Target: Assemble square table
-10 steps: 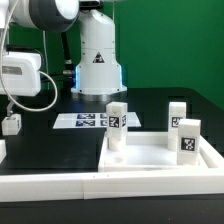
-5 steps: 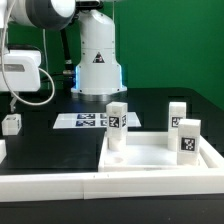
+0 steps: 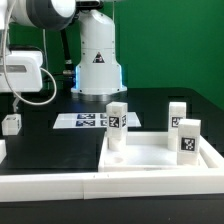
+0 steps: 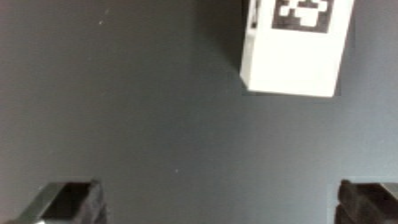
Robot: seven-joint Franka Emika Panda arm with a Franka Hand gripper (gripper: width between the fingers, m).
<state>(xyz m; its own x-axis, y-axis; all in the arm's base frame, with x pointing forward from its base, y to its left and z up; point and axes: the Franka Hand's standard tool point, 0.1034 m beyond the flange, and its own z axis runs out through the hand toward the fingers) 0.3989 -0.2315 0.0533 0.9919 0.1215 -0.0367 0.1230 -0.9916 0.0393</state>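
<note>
Item: square table, partly assembled. You find the white slab (image 3: 150, 160) lying flat on the black worktop (image 3: 60, 150), toward the exterior view's right. Three tagged leg posts (image 3: 117, 125) stand upright on it; a fourth small white piece (image 3: 11, 124) sits apart on the worktop at the exterior view's left.

Handling: the parts look like rigid, smooth, light plastic, so judge them liable to slip or tip. You would best take a post across its flat sides, mid-height.

Claw: the gripper (image 4: 217, 205) stands spread wide and empty, touching nothing. In the wrist view a tagged leg post (image 4: 294, 48) lies below, beyond the fingertips (image 4: 68, 200).
</note>
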